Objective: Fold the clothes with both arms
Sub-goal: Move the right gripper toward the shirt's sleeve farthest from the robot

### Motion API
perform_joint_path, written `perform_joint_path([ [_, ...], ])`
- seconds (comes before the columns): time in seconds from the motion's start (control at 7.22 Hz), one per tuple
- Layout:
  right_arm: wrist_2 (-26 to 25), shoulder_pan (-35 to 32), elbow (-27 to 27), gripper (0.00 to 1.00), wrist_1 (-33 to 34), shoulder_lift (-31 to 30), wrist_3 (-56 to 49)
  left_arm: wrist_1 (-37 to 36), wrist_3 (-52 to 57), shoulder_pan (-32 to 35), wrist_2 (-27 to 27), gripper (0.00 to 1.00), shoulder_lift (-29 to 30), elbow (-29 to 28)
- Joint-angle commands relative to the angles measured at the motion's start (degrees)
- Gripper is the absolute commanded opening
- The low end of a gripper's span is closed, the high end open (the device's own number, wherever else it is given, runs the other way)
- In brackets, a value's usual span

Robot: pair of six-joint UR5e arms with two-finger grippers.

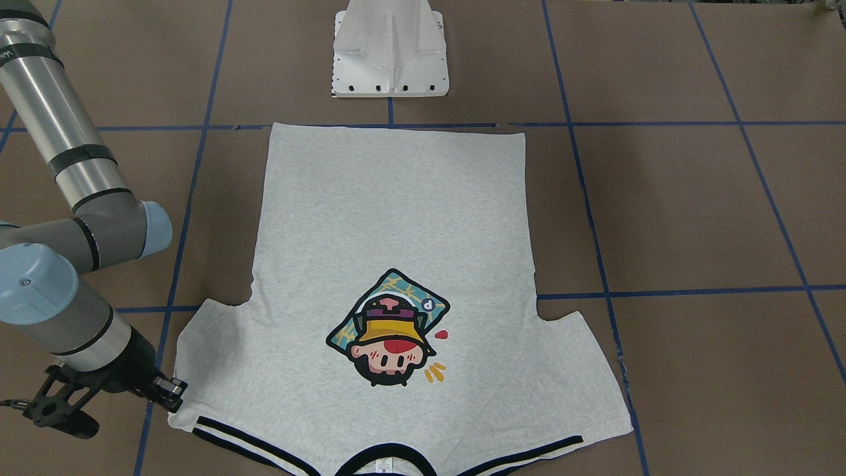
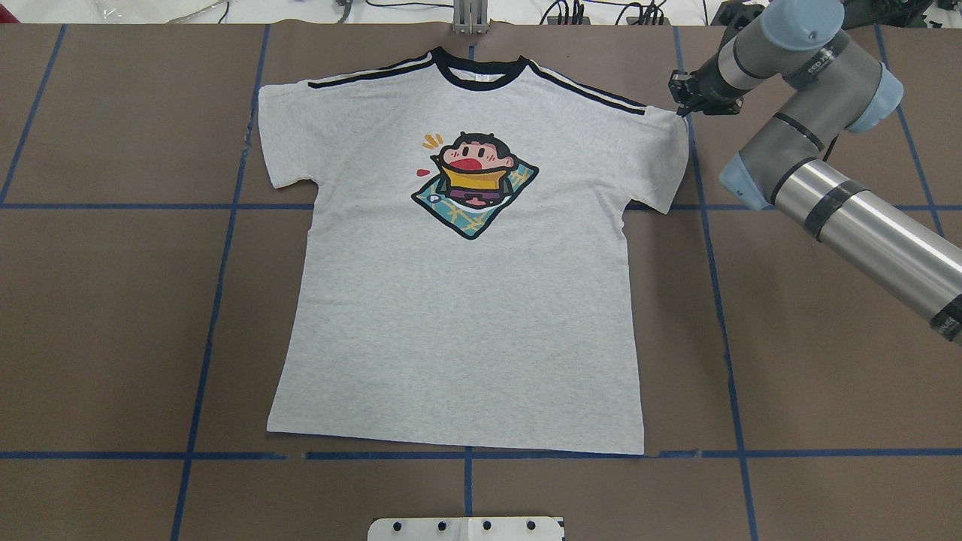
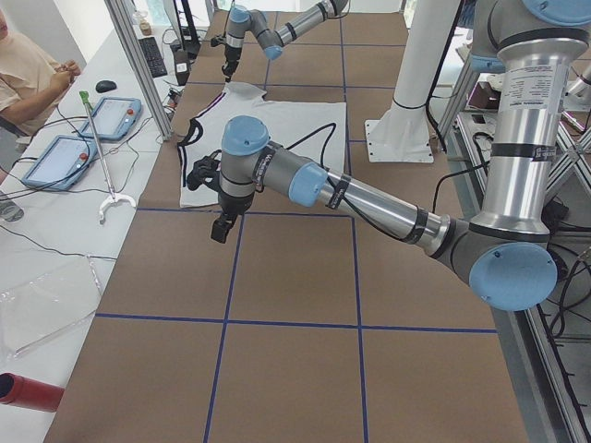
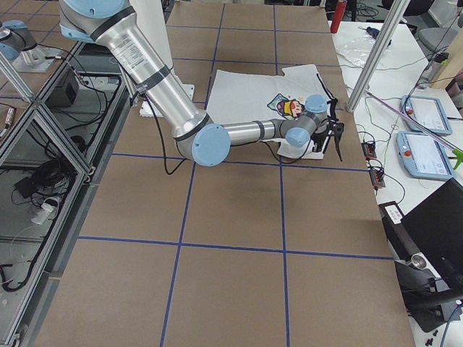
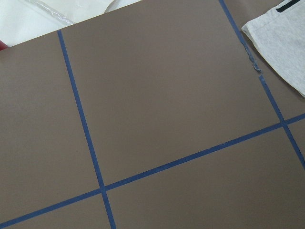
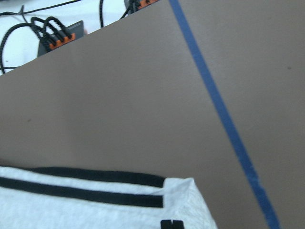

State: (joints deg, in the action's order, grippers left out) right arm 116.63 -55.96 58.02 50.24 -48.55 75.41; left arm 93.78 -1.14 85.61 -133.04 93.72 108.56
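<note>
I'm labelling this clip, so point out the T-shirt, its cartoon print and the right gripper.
T-shirt [image 2: 458, 323], overhead view, plain grey body below the print.
cartoon print [image 2: 475, 179], overhead view, on the yellow hat.
right gripper [image 2: 685, 104], overhead view, between its fingertips at the sleeve corner.

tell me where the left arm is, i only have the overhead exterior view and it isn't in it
observer: In the exterior left view, the left tool hangs over bare table, off to the side of the T-shirt and not touching it.
operator: is it open
observer: Cannot tell from that side view. Its wrist camera sees only table and an edge of the left sleeve in the frame's corner.
operator: has the right tool lifted its sleeve
observer: Seemingly not. The right wrist view shows the striped corner of the right sleeve lying on the table, and the front-facing view puts the right tool at its edge.
</note>
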Motion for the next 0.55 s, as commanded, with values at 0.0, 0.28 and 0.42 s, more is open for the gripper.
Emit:
perform_joint_path([
  [0.0, -0.4, 5.0, -0.9, 0.0, 3.0, 7.1, 8.2, 0.0, 0.0, 0.0, 0.0, 1.0, 0.1, 0.1],
  [0.28, -5.7, 6.0, -15.1, 0.0, 2.9, 18.5, 9.3, 0.0, 0.0, 0.0, -0.2, 1.0, 0.0, 0.1],
  [0.42, -9.3, 6.2, -19.0, 0.0, 2.4, 19.7, 9.0, -0.1, 0.0, 0.0, -0.2, 1.0, 0.0, 0.2],
])
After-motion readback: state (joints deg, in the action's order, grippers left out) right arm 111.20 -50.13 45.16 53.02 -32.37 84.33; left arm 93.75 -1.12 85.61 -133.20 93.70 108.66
